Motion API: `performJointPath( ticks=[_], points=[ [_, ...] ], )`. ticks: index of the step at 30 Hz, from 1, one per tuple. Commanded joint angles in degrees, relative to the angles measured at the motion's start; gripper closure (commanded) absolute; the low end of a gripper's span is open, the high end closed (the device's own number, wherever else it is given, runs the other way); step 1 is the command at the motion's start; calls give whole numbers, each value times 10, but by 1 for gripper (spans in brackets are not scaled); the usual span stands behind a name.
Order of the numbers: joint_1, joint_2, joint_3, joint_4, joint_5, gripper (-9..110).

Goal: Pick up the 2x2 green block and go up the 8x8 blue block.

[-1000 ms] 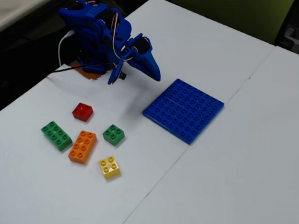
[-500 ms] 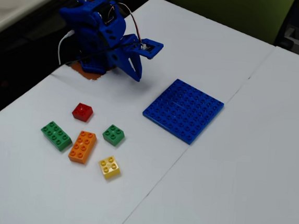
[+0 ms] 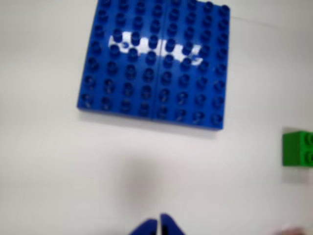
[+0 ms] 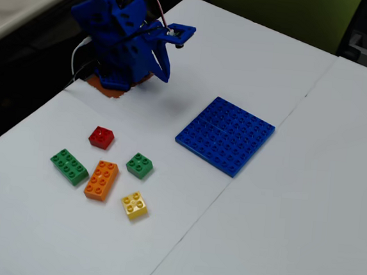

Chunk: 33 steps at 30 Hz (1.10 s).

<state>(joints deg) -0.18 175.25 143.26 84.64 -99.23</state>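
The 2x2 green block (image 4: 140, 165) lies on the white table among other bricks, left of the 8x8 blue block (image 4: 225, 135) in the fixed view. The blue plate fills the top of the wrist view (image 3: 154, 61). A green brick (image 3: 298, 148) is cut off by the right edge of the wrist view; I cannot tell its length. My gripper (image 3: 159, 226) shows as two blue tips pressed together at the bottom edge, shut and empty. In the fixed view the blue arm is folded at the back left, with the gripper (image 4: 164, 76) pointing down, well away from both things.
In the fixed view, a red brick (image 4: 101, 137), a long green brick (image 4: 70, 167), an orange brick (image 4: 101, 180) and a yellow brick (image 4: 134, 205) lie around the small green one. The table's left edge runs close to the arm's base (image 4: 114, 83).
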Motion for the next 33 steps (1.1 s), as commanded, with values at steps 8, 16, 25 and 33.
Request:
performJointPath(
  ticks=[8,16,25,33],
  points=[
    [82,-421,-410,88,-94,101],
    [262,-584,-465,60,-403,100],
    [343,-763,-574,-13,-531,87],
    [349,-930,-754,25,-366,80]
  ],
)
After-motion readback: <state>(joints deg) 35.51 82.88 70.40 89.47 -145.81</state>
